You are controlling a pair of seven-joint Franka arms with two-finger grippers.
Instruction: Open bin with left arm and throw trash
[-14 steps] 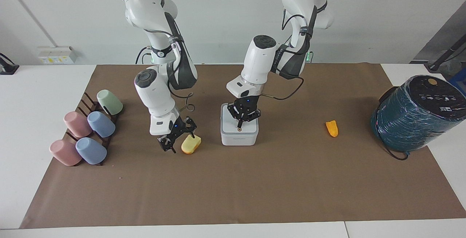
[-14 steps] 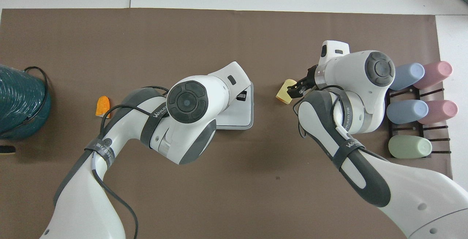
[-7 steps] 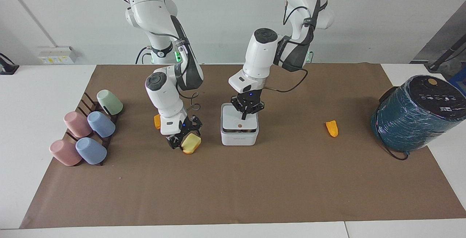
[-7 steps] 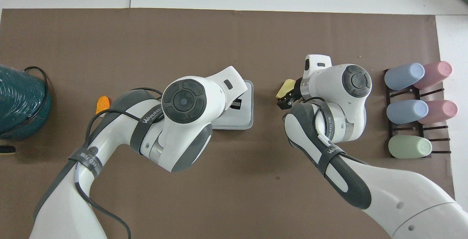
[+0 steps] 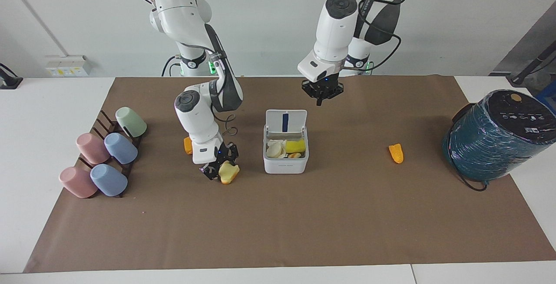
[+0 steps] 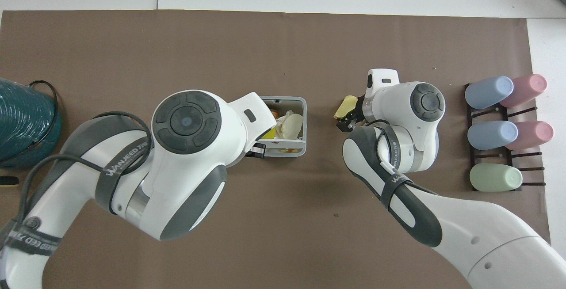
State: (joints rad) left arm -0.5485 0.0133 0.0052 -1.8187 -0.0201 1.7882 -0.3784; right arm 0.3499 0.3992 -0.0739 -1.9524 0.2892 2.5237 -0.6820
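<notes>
Pale yellow and soft-looking, the yellow lump (image 5: 229,173) lies on the brown mat (image 5: 278,227) just beside the bin (image 5: 285,162), toward the right arm's end of the worktop. It looks light and squashy, likely to give under pressure, so a light pinch across its narrow middle should do. The right gripper (image 5: 218,170) is down at it, fingers either side and closing; whether they already grip it I cannot tell. The bin's lid (image 5: 285,121) stands up, and inside lie pale scraps and a bright yellow piece. An orange lump (image 5: 187,145) sits beside the right arm, farther from the bin; another orange lump (image 5: 396,153) lies well apart from the bin, toward the left arm's end. The left gripper (image 5: 322,94) hangs above the lid, fingertips together and empty.
</notes>
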